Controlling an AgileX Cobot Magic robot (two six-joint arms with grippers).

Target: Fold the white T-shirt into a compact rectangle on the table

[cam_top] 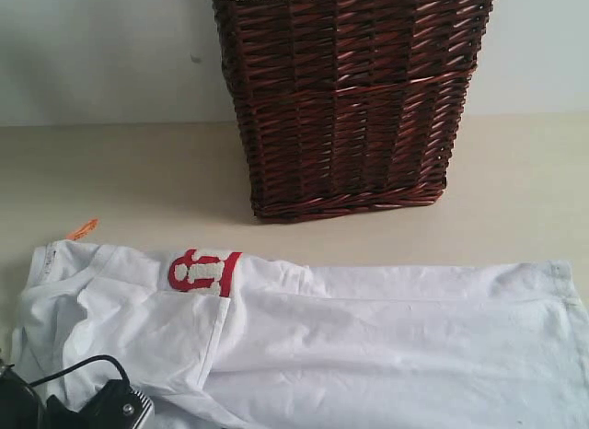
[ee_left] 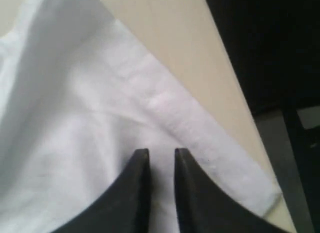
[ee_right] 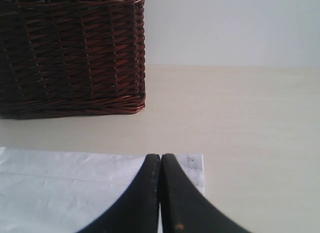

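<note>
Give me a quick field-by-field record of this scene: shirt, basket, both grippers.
shirt: white T-shirt lies flat on the table, one side folded over, red letters half covered
tag: orange tag pokes out at the shirt's far left corner, exterior view
basket: dark wicker basket stands behind the shirt, apart from it
left gripper: over a shirt hem, jaws nearly together, grip unclear
right gripper: jaws shut, well above a shirt corner

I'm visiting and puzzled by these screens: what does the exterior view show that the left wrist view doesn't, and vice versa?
Only the exterior view: the wicker basket, the red lettering and the orange tag. Only the left wrist view: the left gripper's jaws, slightly apart over the hem, and the table's edge. Both: the white T-shirt and the table.
</note>
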